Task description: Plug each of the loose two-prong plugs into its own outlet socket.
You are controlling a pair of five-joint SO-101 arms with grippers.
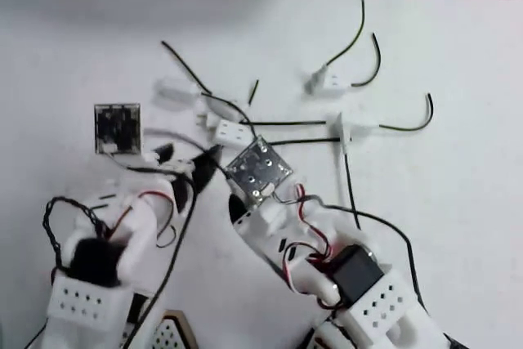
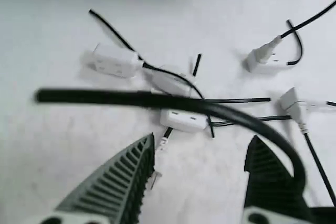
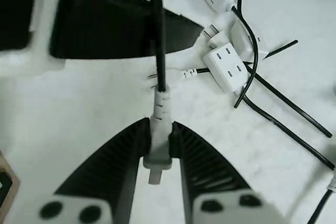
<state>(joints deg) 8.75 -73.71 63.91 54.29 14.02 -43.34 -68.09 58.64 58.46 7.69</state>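
My right gripper [image 3: 157, 129] is shut on a grey-white two-prong plug [image 3: 156, 148], its black cord [image 3: 156, 35] running away past the other arm's dark gripper. That cord [image 2: 157, 99] also crosses in front of my left gripper [image 2: 202, 145], which is open with nothing between its fingers. Three white outlet sockets lie clustered ahead: one [image 2: 115, 60] farthest, one [image 2: 170, 80] in the middle, one [image 2: 184, 120] nearest. Two more sockets, each with a plug already in it, lie off to the side. From above, both grippers [image 1: 196, 165] [image 1: 241, 202] sit just short of the nearest socket [image 1: 231, 131].
Thin black cords [image 1: 278, 123] trail over the white table [image 1: 458, 46] among the sockets and loose plugs [image 1: 323, 81] [image 1: 343, 127]. Arm wiring hangs beside each wrist. The table's left and far right parts are bare.
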